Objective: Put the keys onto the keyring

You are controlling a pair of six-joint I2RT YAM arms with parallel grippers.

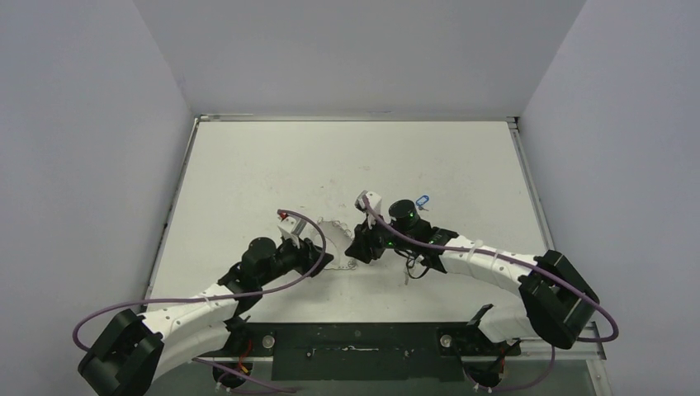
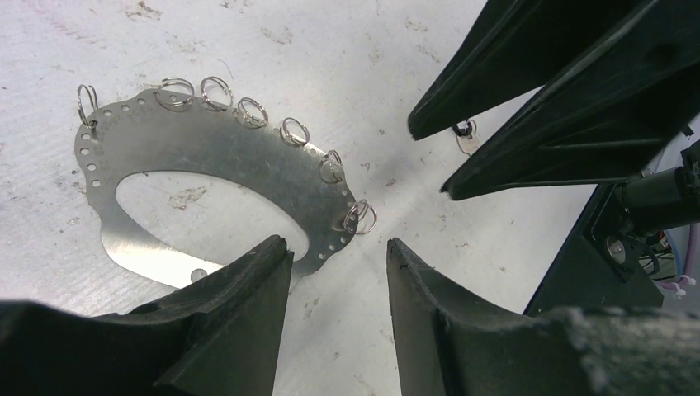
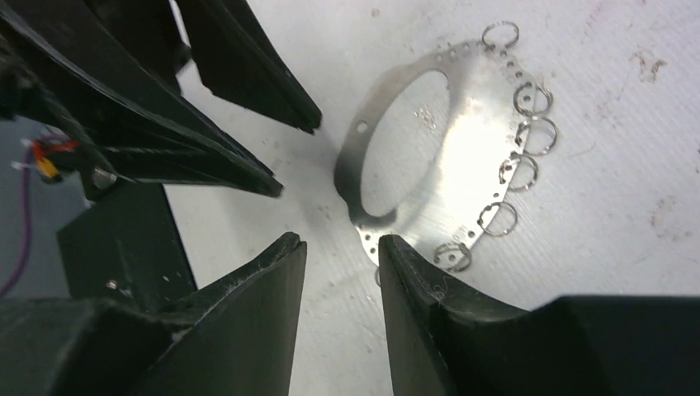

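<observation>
Top view: the keyring (image 1: 336, 235) lies flat on the surface (image 1: 248, 165) near the middle, between the 2 arms. The left gripper (image 1: 328, 254) sits at its 7 o'clock edge and the right gripper (image 1: 357, 250) just at its 4 o'clock side. The blue-headed key (image 1: 423, 200) lies on the surface at 2 o'clock from the right gripper, well apart from the keyring. I cannot pick out the dark-headed key.

Left wrist view: my left gripper (image 2: 338, 247) has its fingers apart with the keyring's edge and bare surface between them. One fingertip (image 2: 272, 260) overlaps the keyring's (image 2: 215, 148) 5 o'clock rim. 7 wire loops (image 2: 250, 111) stand along the far rim. At 2 o'clock the right gripper's fingers are also apart, and a small metal piece (image 2: 465, 130) shows between them, too small to name.

Right wrist view: the right gripper (image 3: 340, 243) is spread, nothing clamped. One fingertip (image 3: 396, 256) covers the keyring's (image 3: 462, 157) 7 o'clock rim. The left gripper's fingers (image 3: 264, 91) point in from 10 o'clock, apart, just short of the plate.
</observation>
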